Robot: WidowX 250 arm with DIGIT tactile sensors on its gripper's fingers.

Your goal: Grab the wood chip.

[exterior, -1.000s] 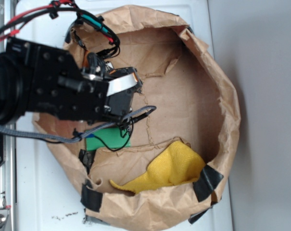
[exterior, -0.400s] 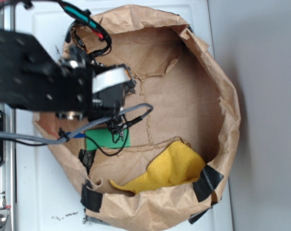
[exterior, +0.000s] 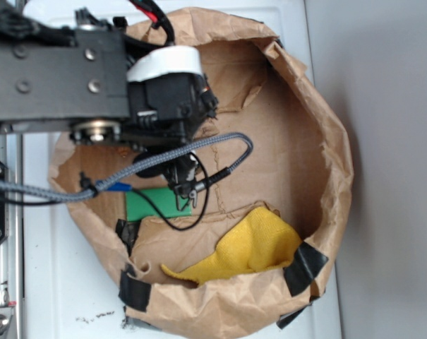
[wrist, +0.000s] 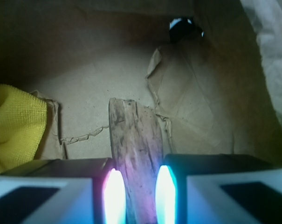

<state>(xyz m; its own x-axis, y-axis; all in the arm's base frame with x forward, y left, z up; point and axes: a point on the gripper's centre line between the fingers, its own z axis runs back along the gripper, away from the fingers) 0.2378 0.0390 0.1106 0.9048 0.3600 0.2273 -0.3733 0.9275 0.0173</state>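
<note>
Wrist view shows the hand (wrist: 136,196) clenched on the wood chip (wrist: 134,151), above brown paper (wrist: 201,116).

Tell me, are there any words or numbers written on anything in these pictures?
None that can be read. The wood chip, the green block, the yellow cloth, the paper bag and the gripper all show no writing.
</note>
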